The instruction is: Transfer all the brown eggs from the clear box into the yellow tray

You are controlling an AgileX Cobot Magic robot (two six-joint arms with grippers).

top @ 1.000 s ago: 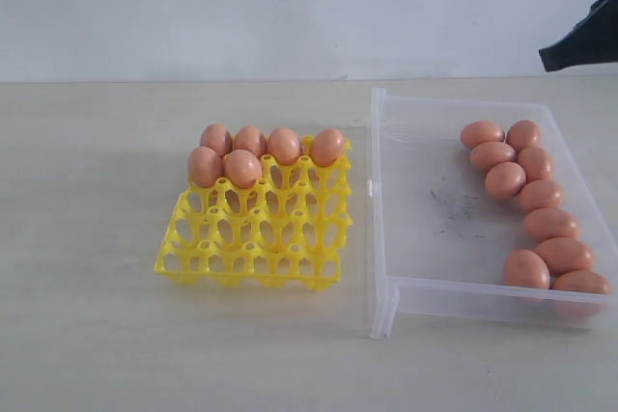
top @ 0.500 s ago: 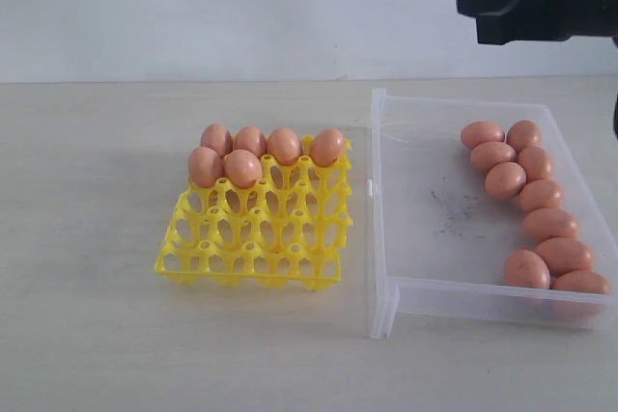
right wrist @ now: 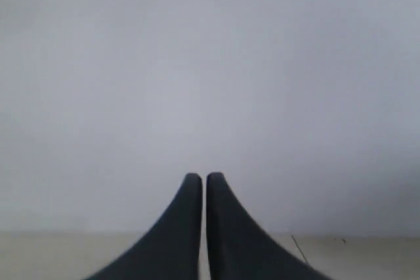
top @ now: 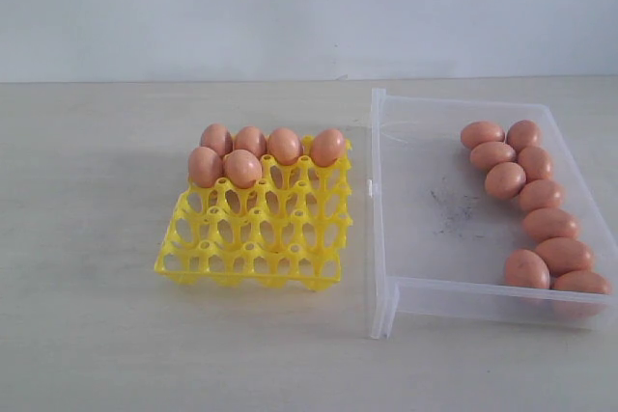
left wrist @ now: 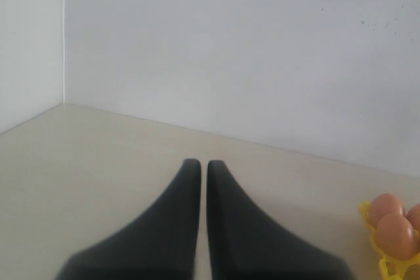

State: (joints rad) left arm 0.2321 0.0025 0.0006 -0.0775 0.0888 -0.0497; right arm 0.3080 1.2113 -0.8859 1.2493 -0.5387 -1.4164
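The yellow tray (top: 256, 238) sits left of centre on the table, with several brown eggs (top: 243, 168) in its far cups. To its right the clear box (top: 386, 209) holds several more brown eggs (top: 552, 225) in a line along its right wall. Neither arm shows in the exterior view. In the left wrist view my left gripper (left wrist: 197, 162) is shut and empty above the bare table, and a corner of the yellow tray (left wrist: 392, 265) with brown eggs (left wrist: 396, 234) lies off to one side. My right gripper (right wrist: 197, 176) is shut and empty, facing the wall.
A pale wall (top: 290, 7) runs along the back of the beige table (top: 87, 238). Dark smudges (top: 454, 207) mark the box floor. The wall meets a side wall at a corner (left wrist: 63, 37) in the left wrist view.
The dark right arm, at the upper right one second ago and reaching further in half a second ago, has left the exterior view. Eggs, tray and box have not moved.
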